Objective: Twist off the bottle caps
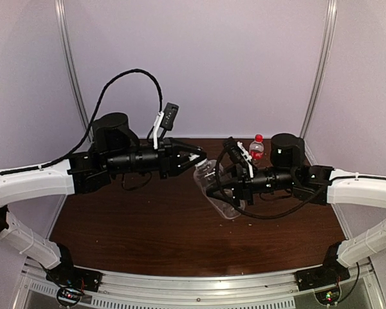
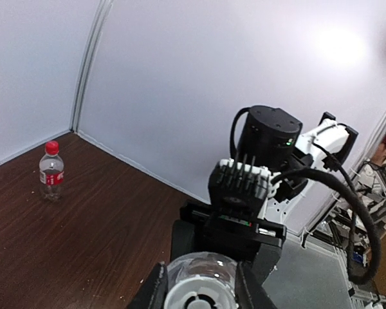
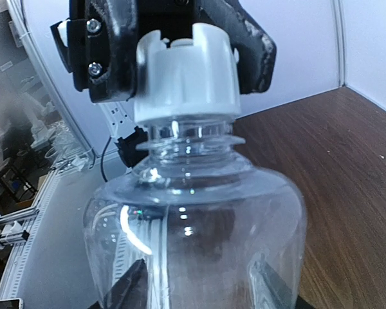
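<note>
My right gripper (image 1: 213,191) is shut on the plain clear bottle (image 1: 224,196) and holds it tilted above the table; its fingers (image 3: 132,286) flank the bottle's body (image 3: 199,225) in the right wrist view. The white cap (image 3: 186,77) sits on the bottle's neck. My left gripper (image 1: 201,159) is shut on that cap, with its dark fingers (image 3: 251,48) on both sides of it. In the left wrist view the cap (image 2: 199,297) lies between the jaws at the bottom edge. The bottle with the red label band (image 1: 257,149) stands upright at the back right, its red cap (image 2: 51,147) on.
The brown wooden table (image 1: 148,225) lies between white walls at the back and sides. The right arm's wrist and cables (image 2: 257,167) fill the left wrist view just beyond the held bottle. A metal rail (image 1: 199,283) runs along the near edge.
</note>
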Action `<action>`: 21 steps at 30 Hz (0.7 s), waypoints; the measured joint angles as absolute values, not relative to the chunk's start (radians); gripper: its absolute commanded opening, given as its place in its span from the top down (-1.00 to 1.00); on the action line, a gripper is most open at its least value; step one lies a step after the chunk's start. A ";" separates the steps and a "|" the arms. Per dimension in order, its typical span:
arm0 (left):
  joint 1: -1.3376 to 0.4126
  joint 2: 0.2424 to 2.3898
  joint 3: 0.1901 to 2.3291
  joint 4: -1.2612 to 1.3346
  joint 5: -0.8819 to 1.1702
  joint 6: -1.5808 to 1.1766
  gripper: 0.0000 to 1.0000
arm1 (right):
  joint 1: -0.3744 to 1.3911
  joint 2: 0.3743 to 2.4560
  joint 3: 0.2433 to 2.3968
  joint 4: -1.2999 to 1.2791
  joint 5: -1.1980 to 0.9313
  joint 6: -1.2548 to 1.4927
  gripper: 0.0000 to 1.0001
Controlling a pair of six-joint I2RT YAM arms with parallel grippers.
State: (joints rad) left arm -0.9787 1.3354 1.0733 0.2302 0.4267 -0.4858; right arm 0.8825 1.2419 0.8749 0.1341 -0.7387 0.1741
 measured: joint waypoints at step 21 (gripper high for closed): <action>-0.973 1.376 1.116 0.172 0.262 -0.592 -0.69 | 0.909 1.214 0.879 0.072 -0.424 0.148 0.22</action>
